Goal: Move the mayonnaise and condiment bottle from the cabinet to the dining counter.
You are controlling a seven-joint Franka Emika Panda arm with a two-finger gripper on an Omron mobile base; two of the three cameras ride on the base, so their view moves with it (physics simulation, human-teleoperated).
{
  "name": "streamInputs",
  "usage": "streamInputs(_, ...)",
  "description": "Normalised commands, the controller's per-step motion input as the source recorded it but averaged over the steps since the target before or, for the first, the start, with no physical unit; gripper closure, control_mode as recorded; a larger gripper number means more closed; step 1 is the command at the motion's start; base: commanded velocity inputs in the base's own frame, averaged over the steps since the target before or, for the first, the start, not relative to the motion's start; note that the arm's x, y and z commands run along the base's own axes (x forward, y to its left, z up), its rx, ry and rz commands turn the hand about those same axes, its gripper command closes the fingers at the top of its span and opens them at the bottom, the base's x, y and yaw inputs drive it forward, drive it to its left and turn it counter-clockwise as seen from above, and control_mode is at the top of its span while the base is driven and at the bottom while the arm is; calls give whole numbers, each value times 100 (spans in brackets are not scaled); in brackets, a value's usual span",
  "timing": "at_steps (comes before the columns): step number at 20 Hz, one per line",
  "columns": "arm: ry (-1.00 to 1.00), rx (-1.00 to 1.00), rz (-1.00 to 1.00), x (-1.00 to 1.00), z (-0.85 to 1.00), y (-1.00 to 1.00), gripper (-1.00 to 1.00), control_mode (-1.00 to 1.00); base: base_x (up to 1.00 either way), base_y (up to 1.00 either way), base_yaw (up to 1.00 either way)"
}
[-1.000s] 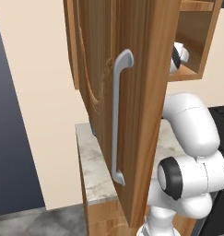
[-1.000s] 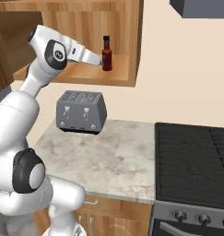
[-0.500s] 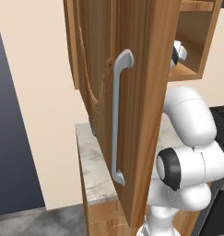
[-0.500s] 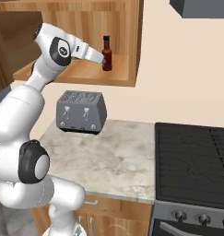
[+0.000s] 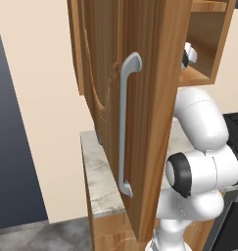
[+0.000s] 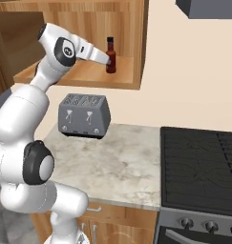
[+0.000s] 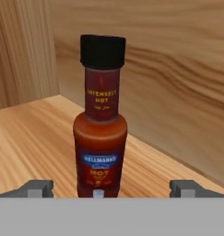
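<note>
Hand view puts the bottle (image 7: 100, 124) dead ahead of us, standing upright on the cabinet (image 7: 35, 133) shelf, its black cap up and its long axis vertical. Our two fingertips (image 7: 38, 188) rise at the bottom, one on either side of the bottle's base, spread wide apart with nothing between them touching. The gripper (image 7: 111, 189) is released and empty; we judge it lined up for a sideways pinch on the bottle's body.

Right base view shows the same thing from outside: the arm reaches up into the open cabinet (image 6: 131, 52), and the gripper (image 6: 107, 59) sits just beside the bottle (image 6: 110, 55) on its left, at about mid-height. The bottle stands near the right wall of the shelf, toward its front edge. Below it on the small marble top is a grey toaster (image 6: 84, 115), with a dark stove (image 6: 198, 167) to the right.

What the next move turns on, as we read it, is that the bottle lies straight along the gripper's approach line, so a short push forward should bring the body between the fingers before they close. We cannot tell exactly how much gap is left.

Left base view is mostly taken by the open cabinet door (image 5: 135, 108) and its grey handle (image 5: 124, 122).
</note>
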Motion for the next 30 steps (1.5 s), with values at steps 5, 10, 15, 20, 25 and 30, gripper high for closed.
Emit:
streamInputs(5, 0, 0, 0, 20, 0, -2, -100, -100, 0, 0, 0)
streamInputs(10, 0, 0, 0, 13, 0, -4, -100, -100, 0, 0, 0)
streamInputs(15, 0, 0, 0, 11, 0, -4, -100, -100, 0, 0, 0)
streamInputs(20, 0, 0, 0, 7, 0, -7, -100, -100, 0, 0, 0)
streamInputs(25, 0, 0, 0, 7, -1, -9, -100, -100, 0, 0, 0)
streamInputs(30, 0, 0, 0, 7, -4, -8, -100, -100, 0, 0, 0)
